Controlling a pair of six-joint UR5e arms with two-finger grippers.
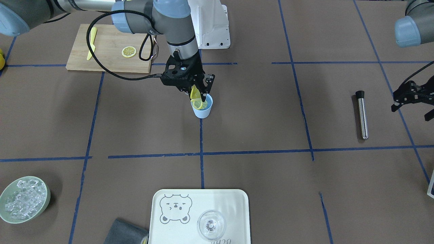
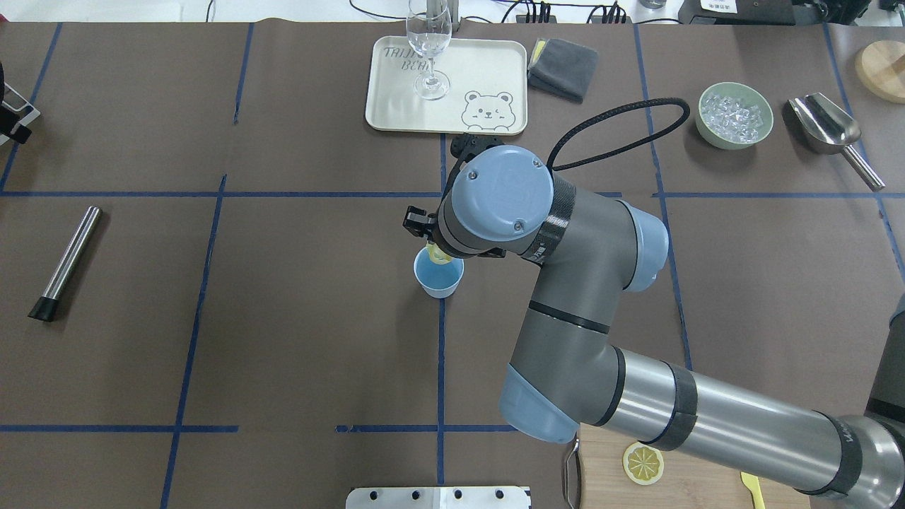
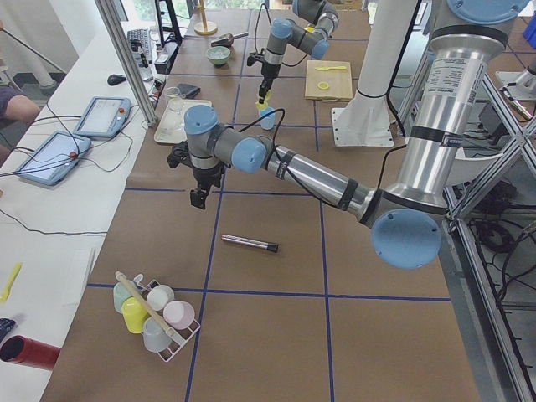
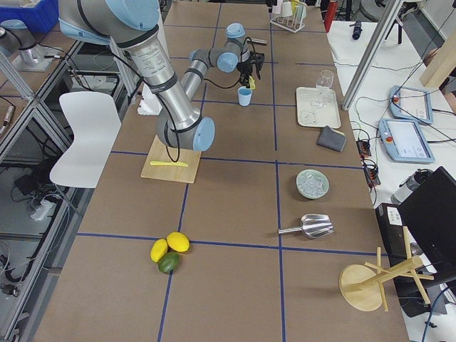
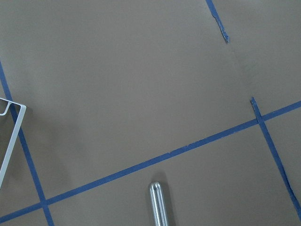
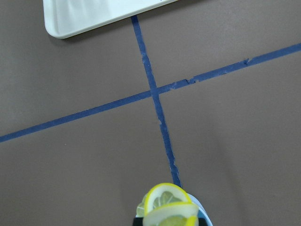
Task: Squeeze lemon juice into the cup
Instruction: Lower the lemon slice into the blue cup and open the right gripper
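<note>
Yellow lemon (image 1: 194,93), two slices clamped in my right pincer (image 1: 200,100) over the one blue cup (image 1: 202,112): clear from the front, mostly hidden overhead. A third slice (image 1: 129,52) lies on the board (image 1: 108,62).

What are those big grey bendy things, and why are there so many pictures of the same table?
They are two robot arms fixed beside a table, and each one ends in a two-finger hand. Six cameras took these pictures at the same moment. One faces the robot, one looks over its shoulders, one sits at each end of the table, and one rides on each wrist.

The right hand pinches yellow lemon slices right over the mouth of a small blue cup. The left hand is open and holds nothing. It hangs near a metal rod.

Also on the table are a wooden board with a spare slice and a yellow knife, a green bowl of ice, and a tray with a glass.
</note>
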